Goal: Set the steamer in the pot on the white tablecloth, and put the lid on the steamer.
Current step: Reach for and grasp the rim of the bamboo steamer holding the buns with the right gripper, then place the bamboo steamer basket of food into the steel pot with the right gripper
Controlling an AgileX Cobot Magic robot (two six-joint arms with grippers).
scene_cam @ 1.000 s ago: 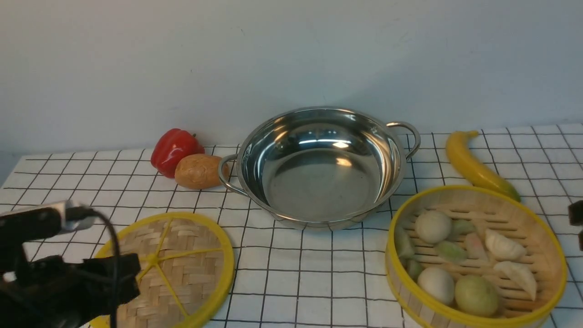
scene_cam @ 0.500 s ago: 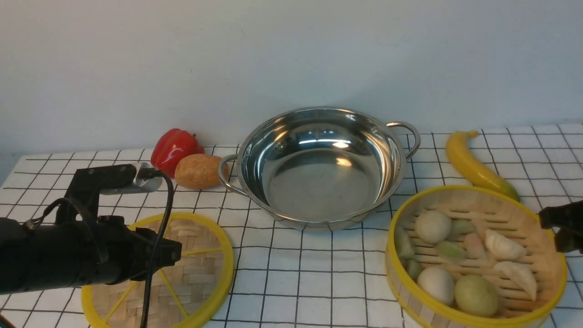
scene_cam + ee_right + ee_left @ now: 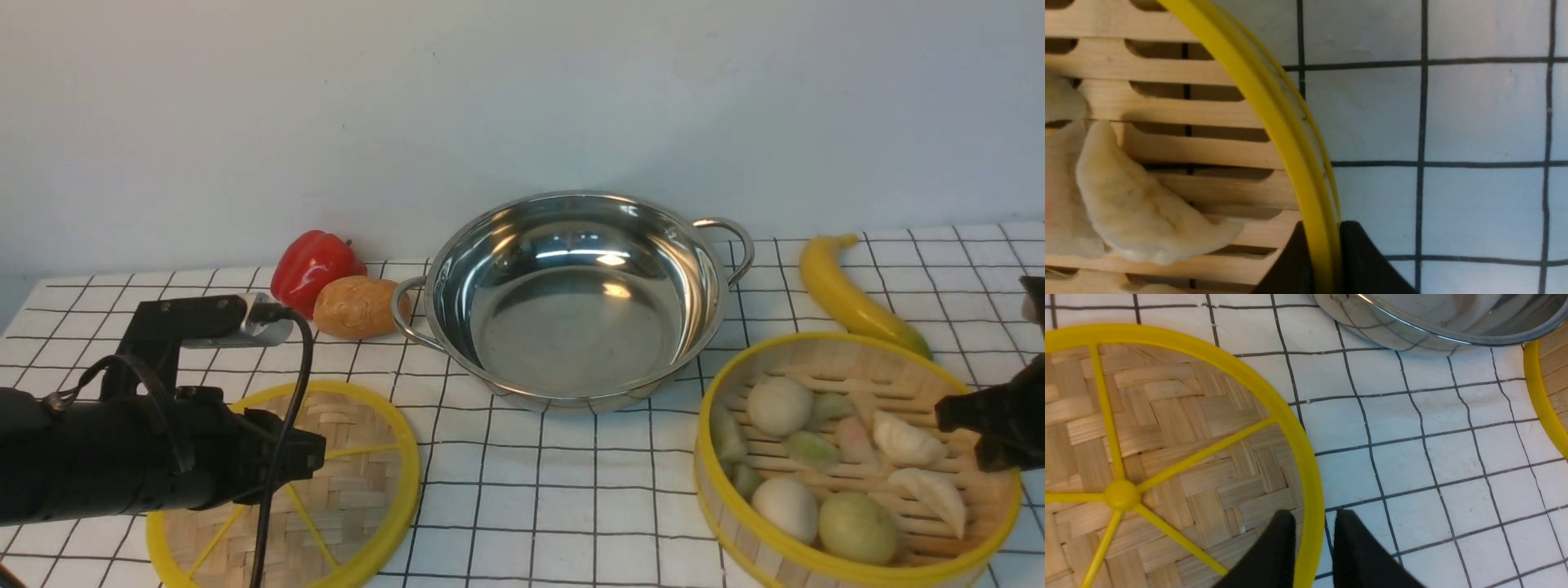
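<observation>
The left fingers (image 3: 1276,555) stand with a narrow gap between them, well above the thick yellow rim of the lid (image 3: 1167,428). 1 finger is over the woven bamboo inside the rim and the other is over the white tablecloth (image 3: 571,490) just outside it. A thin strip of cloth shows between the rim and the outer finger, and they do not press on the rim. The lid lies flat on the cloth-covered surface, its hub and 5 spokes inward of the inner finger.

The right fingers (image 3: 1361,265) are closed tight on the yellow rim of the steamer (image 3: 1286,139), 1 finger inside against the slatted floor side and 1 outside over the cloth, with no gap on either side. A pale dumpling (image 3: 1139,204) lies on the slats just inward of the inner finger, with more buns and dumplings beyond it.

The pot (image 3: 571,327) sits empty on the cloth between the 2 sets of fingers and farther from the robot than both, apart from the lid and the steamer. A red pepper (image 3: 310,269) and a potato (image 3: 357,308) touch each other beyond the left fingers, the potato just beside a pot handle. A banana (image 3: 849,302) lies beyond the right fingers, near the steamer's far rim.
</observation>
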